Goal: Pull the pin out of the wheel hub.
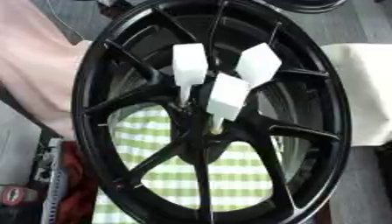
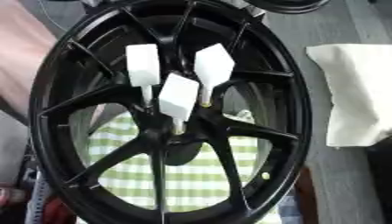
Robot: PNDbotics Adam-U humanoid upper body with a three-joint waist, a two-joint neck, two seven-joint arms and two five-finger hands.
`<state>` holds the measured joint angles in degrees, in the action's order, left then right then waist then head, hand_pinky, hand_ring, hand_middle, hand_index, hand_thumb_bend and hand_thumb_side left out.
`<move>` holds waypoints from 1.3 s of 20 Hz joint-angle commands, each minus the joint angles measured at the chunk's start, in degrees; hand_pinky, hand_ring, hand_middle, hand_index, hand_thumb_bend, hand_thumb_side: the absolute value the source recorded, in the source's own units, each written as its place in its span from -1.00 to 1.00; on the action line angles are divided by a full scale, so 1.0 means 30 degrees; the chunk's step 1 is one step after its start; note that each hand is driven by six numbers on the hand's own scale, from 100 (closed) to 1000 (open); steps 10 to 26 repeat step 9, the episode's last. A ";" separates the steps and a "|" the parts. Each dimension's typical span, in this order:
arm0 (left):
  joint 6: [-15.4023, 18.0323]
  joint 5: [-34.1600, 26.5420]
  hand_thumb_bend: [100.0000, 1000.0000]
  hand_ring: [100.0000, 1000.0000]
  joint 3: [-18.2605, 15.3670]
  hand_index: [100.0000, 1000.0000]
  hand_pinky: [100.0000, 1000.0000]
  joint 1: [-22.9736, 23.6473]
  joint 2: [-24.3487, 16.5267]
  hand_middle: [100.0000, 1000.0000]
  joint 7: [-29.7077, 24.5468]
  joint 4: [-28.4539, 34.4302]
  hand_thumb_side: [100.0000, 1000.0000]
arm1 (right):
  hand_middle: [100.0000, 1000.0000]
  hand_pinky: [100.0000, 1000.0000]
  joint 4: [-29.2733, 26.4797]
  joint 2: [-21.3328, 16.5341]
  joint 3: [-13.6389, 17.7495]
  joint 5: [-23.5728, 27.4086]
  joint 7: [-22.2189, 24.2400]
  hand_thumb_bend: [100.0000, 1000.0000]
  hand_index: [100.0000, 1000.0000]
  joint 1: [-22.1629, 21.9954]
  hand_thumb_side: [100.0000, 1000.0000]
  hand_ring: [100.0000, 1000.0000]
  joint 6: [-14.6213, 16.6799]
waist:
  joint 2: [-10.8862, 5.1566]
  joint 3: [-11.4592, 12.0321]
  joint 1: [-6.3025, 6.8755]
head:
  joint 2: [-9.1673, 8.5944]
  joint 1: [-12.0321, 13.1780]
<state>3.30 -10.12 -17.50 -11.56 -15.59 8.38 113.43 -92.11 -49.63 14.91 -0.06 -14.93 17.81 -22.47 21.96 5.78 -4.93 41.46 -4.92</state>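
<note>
Though the brief moment centres on the robot's hands, neither hand shows in either view, so how far their fingers are open and what they touch cannot be told.

Filling most of the frame is the black wheel hub (image 1: 207,118), a spoked rim seen face-on and leaning slightly to the right, its upper edge at the top of the frame and its lower edge cut off at the bottom. Three white pins stand in its centre, each with a blocky white head and a thin stem going down into the hub. The left pin (image 1: 189,65) sits upper centre with its stem pointing straight down. The middle pin (image 1: 228,97) is lower and just right of it, tilted, its stem reaching the hub's centre. The right pin (image 2: 214,65) stands at the upper right of the group, its stem ending at a small yellowish spot on the hub.

Through the spokes a green-and-white checked cloth (image 1: 176,175) shows below. A pale cloth (image 2: 352,96) lies at the right edge, on a grey surface.
</note>
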 commanded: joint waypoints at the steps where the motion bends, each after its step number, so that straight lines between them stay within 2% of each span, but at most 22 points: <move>1: 0.0051 -0.0028 -1.00 0.36 0.0021 0.69 0.71 -0.0122 -0.0175 0.43 -0.0115 0.0386 0.80 | 0.38 0.83 -0.1738 -0.0513 -0.0811 0.0985 -0.0043 -0.97 0.45 0.0588 -0.44 0.69 0.0953 | -0.0469 0.0057 0.0056 | -0.0275 -0.0162; 5: 0.0088 -0.0059 -1.00 0.36 0.0090 0.69 0.71 -0.0174 -0.0183 0.43 -0.0218 0.0386 0.80 | 0.34 0.84 -0.3669 -0.0348 -0.2169 0.2175 0.0347 -1.00 0.42 0.1345 -0.41 0.66 0.2142 | -0.0462 0.0206 0.0100 | -0.0277 -0.0265; 9: 0.0125 -0.0083 -1.00 0.37 0.0135 0.69 0.71 -0.0224 -0.0182 0.43 -0.0286 0.0386 0.80 | 0.31 0.84 -0.5616 -0.0239 -0.3308 0.3373 0.0589 -1.00 0.40 0.1369 -0.43 0.64 0.3284 | -0.0435 0.0380 0.0126 | -0.0326 -0.0321; 26: 0.0125 -0.0083 -1.00 0.37 0.0135 0.69 0.71 -0.0224 -0.0182 0.43 -0.0286 0.0386 0.80 | 0.31 0.84 -0.5616 -0.0239 -0.3308 0.3373 0.0589 -1.00 0.40 0.1369 -0.43 0.64 0.3284 | -0.0435 0.0380 0.0126 | -0.0326 -0.0321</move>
